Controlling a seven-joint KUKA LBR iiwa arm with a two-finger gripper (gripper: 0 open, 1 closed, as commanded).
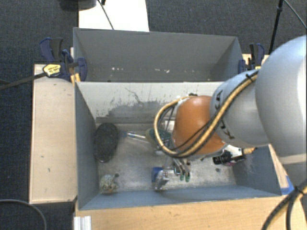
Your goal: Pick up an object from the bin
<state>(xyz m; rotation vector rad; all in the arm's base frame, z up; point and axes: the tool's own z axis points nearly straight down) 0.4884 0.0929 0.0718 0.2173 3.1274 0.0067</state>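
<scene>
Camera view from above: I have the gripper (179, 170) low in the bin (88, 152), close to the floor and near the front wall. The wrist's orange cover (194, 123) and its looping cables (162, 128) sit right above it and hide most of it, so I cannot tell whether it is spread or pressed together, and I see nothing clearly pinched in it.

Closest thing: a small blue-and-white object (159, 175), just beside the gripper on the view's left, lying on the bin floor. Whether the two touch, I can't say. Right at the gripper's tip there are a couple of small green bits (185, 178), too small for me to make out.

On the other side of the gripper, toward the view's right and a little farther back, a black, red and white piece (226, 157) pokes out from under the arm.

Moving outward to the view's left: a pale bluish clear thing (135, 137) lies behind the gripper, near the back wall. Beyond that, a dark oval lump (106, 141) rests well apart from the gripper. A small speckled brownish clump (109, 183) sits in the front left corner, farthest off.
</scene>
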